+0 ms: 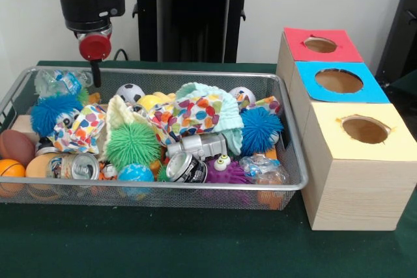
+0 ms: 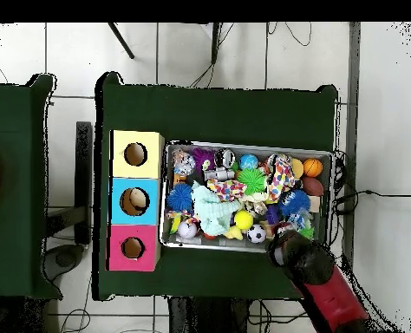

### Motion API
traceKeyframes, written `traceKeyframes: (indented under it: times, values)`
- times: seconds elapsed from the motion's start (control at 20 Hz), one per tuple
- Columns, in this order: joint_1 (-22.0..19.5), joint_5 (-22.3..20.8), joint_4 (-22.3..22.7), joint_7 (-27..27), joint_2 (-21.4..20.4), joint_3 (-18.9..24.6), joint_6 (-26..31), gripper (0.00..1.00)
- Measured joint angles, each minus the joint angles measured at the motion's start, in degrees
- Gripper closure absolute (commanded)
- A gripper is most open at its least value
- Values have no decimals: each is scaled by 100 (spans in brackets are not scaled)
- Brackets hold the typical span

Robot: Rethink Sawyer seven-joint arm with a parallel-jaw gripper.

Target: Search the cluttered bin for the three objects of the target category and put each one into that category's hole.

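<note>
One end effector (image 1: pixel 96 73) hung over the far corner of your wire bin (image 1: pixel 195 190), its dark tip dipping just inside the rim beside a clear plastic bottle (image 1: pixel 58 83); you could not tell whether it was open or closed. Below and near it lay a blue spiky ball (image 1: pixel 52 112) and a soccer ball (image 1: pixel 130 92). Mid-bin, spotted cloth (image 1: pixel 195 112) lay behind two cans (image 1: pixel 189 167), beside a green spiky ball (image 1: pixel 132 144). On the green surface (image 1: pixel 195 245), touching the bin's other end, stood your box with red (image 1: pixel 320 45), blue (image 1: pixel 339 81) and yellow (image 1: pixel 365 129) holes.
</note>
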Motion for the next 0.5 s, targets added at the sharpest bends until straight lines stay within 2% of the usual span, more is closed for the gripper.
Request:
traceKeyframes:
  times: [0.5]
  values:
    - [2,-1,-184,0,0,-84,46,100]
